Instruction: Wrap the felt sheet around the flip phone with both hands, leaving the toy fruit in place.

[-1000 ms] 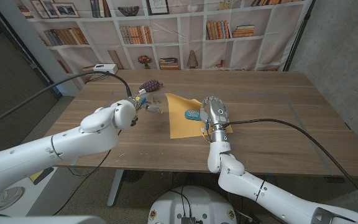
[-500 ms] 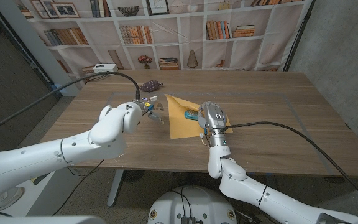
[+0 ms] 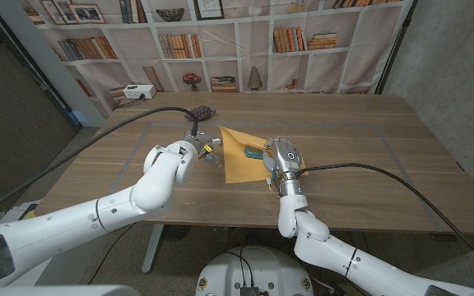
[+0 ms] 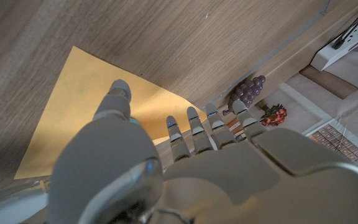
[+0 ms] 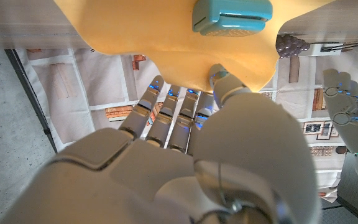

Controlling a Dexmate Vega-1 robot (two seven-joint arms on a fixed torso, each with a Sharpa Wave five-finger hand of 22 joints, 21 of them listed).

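In the head view, the yellow felt sheet lay on the wooden table, a little past the middle. The small blue flip phone sat on the sheet, close to its middle, with its long side running left to right. The right hand was right beside the phone, over the sheet's right edge, so it looked like the nearer hand. The left hand was at the sheet's left edge, with bare felt between it and the phone. The purple toy fruit lay farther back, well apart from the sheet.

In the left wrist view, the left hand had its fingers straight and a little apart, holding nothing. They reached toward one edge of the felt sheet. The toy fruit was beyond the fingertips.

In the right wrist view, the right hand had its fingers side by side under the edge of the felt sheet. They pinched the sheet against the thumb. The flip phone lay just past the fingertips, off to the thumb's side. The next fold would likely need that edge lifted over the phone.
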